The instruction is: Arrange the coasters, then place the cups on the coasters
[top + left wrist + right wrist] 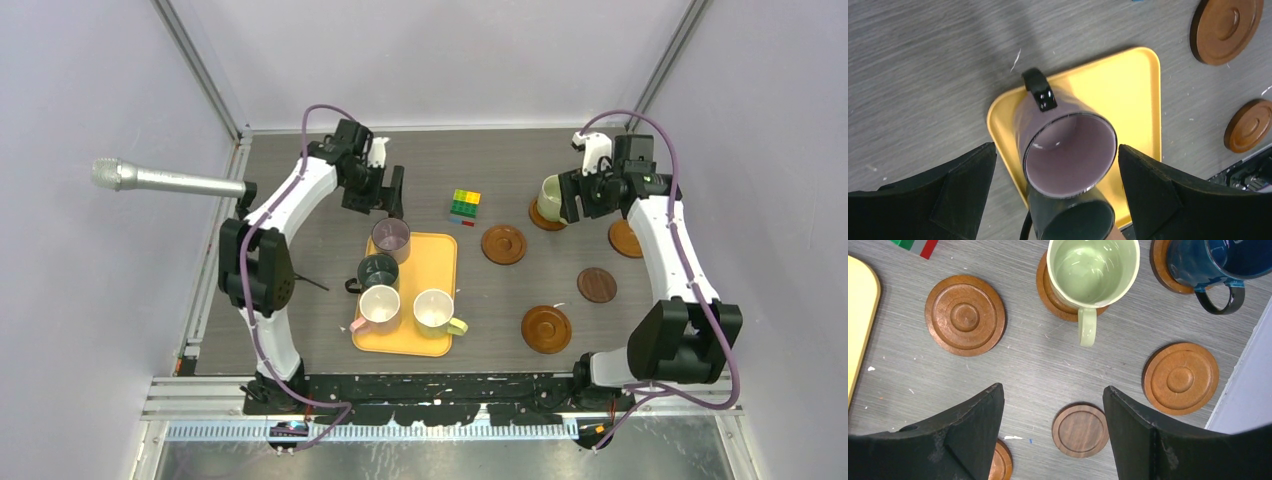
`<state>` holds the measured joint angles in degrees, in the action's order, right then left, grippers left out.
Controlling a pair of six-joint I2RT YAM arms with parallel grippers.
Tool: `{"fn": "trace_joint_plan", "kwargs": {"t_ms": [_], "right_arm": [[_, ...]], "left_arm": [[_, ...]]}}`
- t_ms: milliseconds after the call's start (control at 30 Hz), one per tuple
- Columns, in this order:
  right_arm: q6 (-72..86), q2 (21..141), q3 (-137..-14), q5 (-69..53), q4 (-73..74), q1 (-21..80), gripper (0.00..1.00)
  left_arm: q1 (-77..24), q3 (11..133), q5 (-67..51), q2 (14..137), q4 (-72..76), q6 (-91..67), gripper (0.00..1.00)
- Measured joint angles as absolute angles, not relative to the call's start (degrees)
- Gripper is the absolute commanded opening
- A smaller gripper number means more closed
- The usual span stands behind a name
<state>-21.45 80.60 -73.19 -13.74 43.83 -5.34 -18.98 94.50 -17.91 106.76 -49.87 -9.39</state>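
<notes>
Left jaws stand spread either side of the mauve mug on the yellow tray, centre frame. Right jaws stand spread, empty, near the light green mug on its coaster, upper right.

In the right wrist view, the navy blue mug is cut off by the top edge, and the coaster beneath it is largely covered. A second coaster is half hidden behind a finger of the right gripper. In the left wrist view, the dark green mug is cropped at the bottom edge and overlapped by the mauve mug.
</notes>
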Motion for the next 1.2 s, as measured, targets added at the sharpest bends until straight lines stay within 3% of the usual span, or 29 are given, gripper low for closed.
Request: {"fn": "trace_joint_plan", "kwargs": {"t_ms": [400,733,967,1200], "right_arm": [[-20.64,76.62,-74.54,-13.26,46.89,-5.32,0.77],[-19.57,76.49,-74.54,-13.56,48.05,-3.79,0.77],[-18.98,77.17,-74.52,-16.58,47.79,0.4,0.76],[-19.11,81.73,-74.19,-22.09,46.76,10.44,0.76]], "left_arm": [[-27.24,97.71,-16.82,116.99,-45.65,-8.14,0.92],[-36.62,98.28,-18.06,117.19,-45.93,4.08,0.88],[-42.02,98.26,-20.25,115.42,-50.57,15.88,0.9],[-40.18,99.79,-18.61,105.82,-54.98,22.76,0.97]]}}
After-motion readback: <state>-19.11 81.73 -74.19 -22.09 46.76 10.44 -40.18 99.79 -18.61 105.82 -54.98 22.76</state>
